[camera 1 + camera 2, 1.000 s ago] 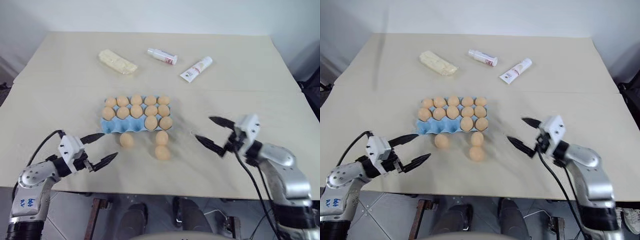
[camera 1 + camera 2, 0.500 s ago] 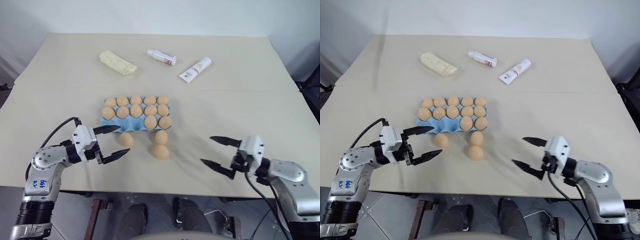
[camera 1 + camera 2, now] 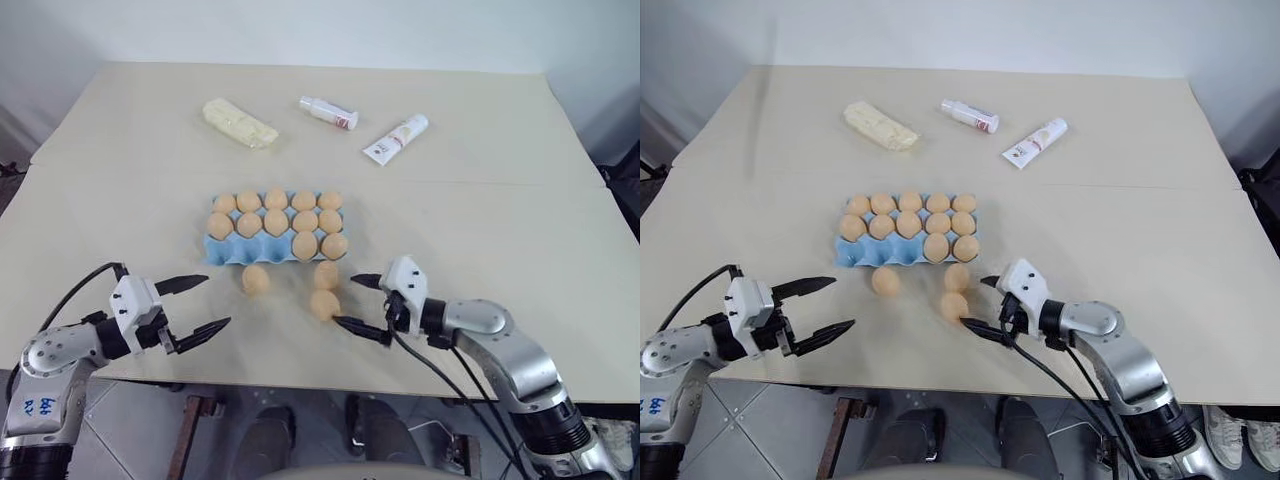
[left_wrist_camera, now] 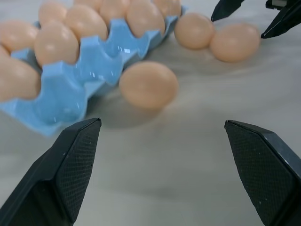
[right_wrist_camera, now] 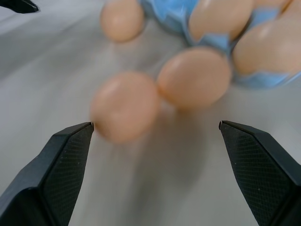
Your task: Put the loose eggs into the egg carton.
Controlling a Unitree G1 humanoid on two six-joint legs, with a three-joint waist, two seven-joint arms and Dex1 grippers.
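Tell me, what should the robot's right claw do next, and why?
Probably ease forward so the open right gripper straddles the nearest loose egg and can close on it. That egg lies on the table just ahead of its fingertips, touching a second loose egg, and the egg carton has empty cups in its near row.

Loose eggs [image 3: 324,304]: matt, smooth tan shells. Egg carton [image 4: 89,70]: light blue moulded tray, slightly glossy. Fingertips [image 5: 66,160]: black, cross-hatched.
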